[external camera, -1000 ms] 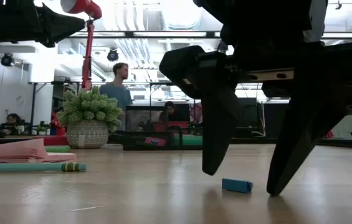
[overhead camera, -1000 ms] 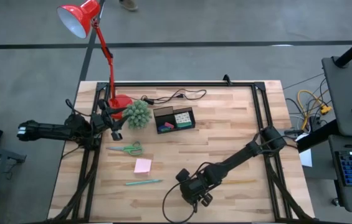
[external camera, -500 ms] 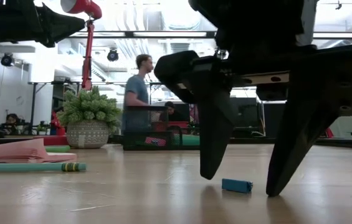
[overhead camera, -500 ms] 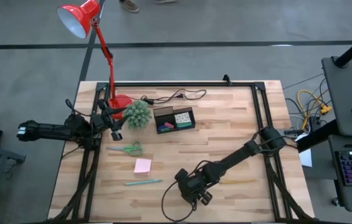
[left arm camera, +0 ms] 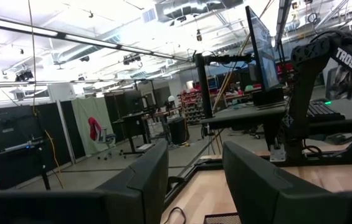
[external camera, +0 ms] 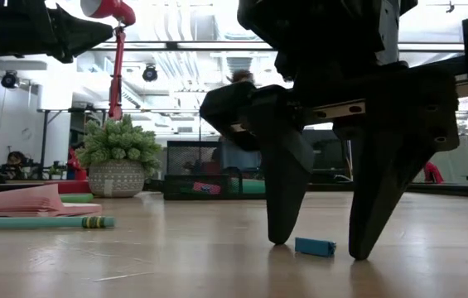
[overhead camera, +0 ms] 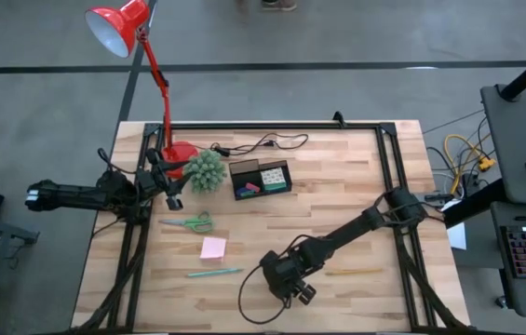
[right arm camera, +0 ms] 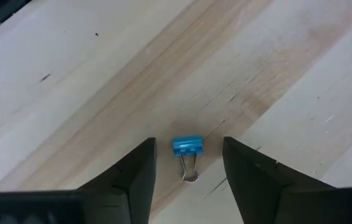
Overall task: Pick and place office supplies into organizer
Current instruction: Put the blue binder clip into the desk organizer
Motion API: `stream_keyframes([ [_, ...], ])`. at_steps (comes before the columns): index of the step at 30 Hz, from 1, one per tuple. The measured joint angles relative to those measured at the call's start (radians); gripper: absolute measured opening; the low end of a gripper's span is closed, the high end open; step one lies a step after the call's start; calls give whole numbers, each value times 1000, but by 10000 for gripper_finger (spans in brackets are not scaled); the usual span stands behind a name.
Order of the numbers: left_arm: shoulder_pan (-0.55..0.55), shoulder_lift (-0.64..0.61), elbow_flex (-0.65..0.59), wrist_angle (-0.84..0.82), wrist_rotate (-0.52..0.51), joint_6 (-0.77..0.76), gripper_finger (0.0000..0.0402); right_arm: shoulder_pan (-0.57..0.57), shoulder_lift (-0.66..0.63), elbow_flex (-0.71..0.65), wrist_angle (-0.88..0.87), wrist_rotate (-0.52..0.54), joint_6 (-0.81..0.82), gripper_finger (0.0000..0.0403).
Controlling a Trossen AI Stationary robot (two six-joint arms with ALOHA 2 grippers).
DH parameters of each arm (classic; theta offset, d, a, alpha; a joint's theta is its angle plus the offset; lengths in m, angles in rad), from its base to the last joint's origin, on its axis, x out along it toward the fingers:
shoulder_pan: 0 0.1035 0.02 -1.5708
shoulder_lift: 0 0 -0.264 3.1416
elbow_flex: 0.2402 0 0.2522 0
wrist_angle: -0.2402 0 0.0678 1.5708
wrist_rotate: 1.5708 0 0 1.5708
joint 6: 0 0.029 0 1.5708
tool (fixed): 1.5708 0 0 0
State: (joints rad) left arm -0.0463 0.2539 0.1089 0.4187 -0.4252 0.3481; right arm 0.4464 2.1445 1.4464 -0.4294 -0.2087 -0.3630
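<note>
Right gripper [right arm camera: 188,163] spread wide astride blue binder clip [right arm camera: 188,147] at table's [overhead camera: 337,186] 6 o'clock, left gripper [overhead camera: 171,182] open at 9 o'clock

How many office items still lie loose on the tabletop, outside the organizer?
5: scissors, pink sticky pad and green pen on the left half; a blue binder clip between the right hand's open fingers; a yellowish stick nearby. Tiny bits may be hidden.

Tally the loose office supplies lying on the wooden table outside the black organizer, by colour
Green: 2, green-handled scissors and slim green pen
Pink: 1, sticky-note pad
Blue: 1, small binder clip
Yellowish: 1, thin stick
Total: 5
</note>
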Motion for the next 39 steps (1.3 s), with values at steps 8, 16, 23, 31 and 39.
stream_keyframes([
  [8,0,0,0,0,0,0,139,-3,0,0,1,-2,-11,150],
  [16,0,0,0,0,0,0,139,-2,0,0,0,-1,-11,130],
  [23,0,0,0,0,0,0,139,-2,0,0,1,-1,-11,99],
  [31,0,0,0,0,0,0,139,-2,0,0,2,-1,-11,65],
  [39,0,0,0,0,0,0,139,-2,0,0,1,-1,-11,56],
])
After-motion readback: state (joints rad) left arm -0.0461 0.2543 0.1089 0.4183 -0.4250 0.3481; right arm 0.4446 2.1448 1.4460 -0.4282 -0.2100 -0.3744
